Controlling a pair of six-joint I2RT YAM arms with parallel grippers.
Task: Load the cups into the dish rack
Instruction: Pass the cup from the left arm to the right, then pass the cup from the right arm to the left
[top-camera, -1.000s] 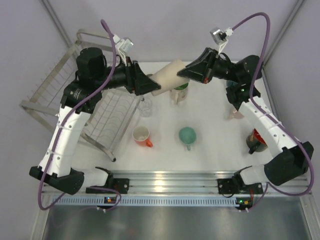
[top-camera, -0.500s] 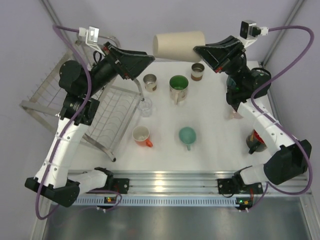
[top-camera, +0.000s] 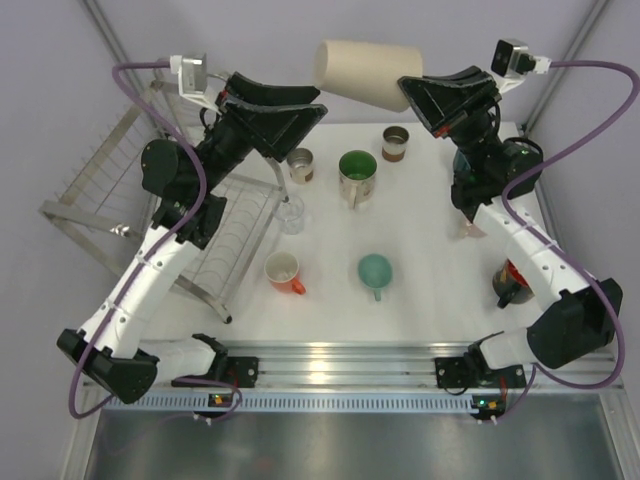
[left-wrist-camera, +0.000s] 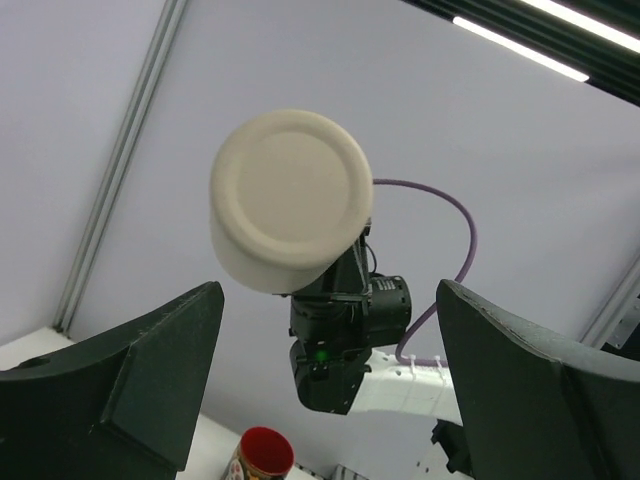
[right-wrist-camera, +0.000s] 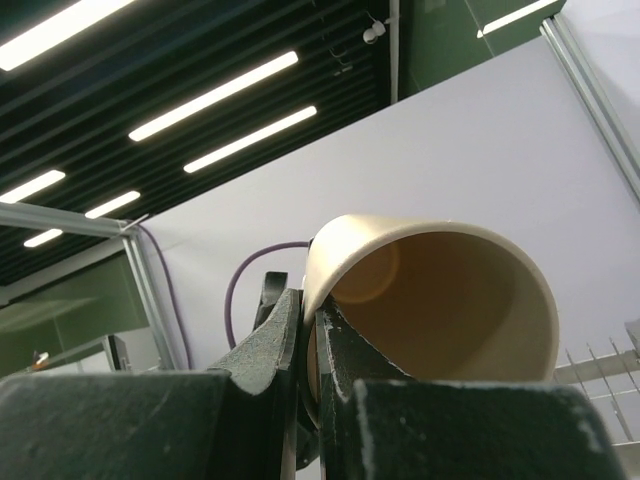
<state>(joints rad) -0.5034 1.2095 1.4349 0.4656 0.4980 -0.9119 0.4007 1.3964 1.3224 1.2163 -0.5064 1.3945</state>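
Note:
A beige cup (top-camera: 365, 72) hangs on its side high over the far edge of the table, base toward the left. My right gripper (top-camera: 410, 95) is shut on its rim, one finger inside the cup (right-wrist-camera: 440, 290) and one outside, with the jaws meeting at my right gripper (right-wrist-camera: 312, 335). My left gripper (top-camera: 312, 108) stands open just left of the cup, not touching it. Through its wide jaws I see the cup's round base (left-wrist-camera: 288, 200), above my left gripper (left-wrist-camera: 330, 370). The wire dish rack (top-camera: 100, 190) stands at the left.
On the table stand a steel cup (top-camera: 299, 165), a green-inside white cup (top-camera: 357, 175), a brown-banded cup (top-camera: 396, 143), a clear glass (top-camera: 290, 213), an orange-handled white cup (top-camera: 284, 272), a teal cup (top-camera: 375, 271), a pink cup (top-camera: 470, 228) and a dark red-inside mug (top-camera: 512, 282).
A second ago both grippers met at the beige cup lower down. The left one opened and drew off it, and the right arm lifted the cup higher.

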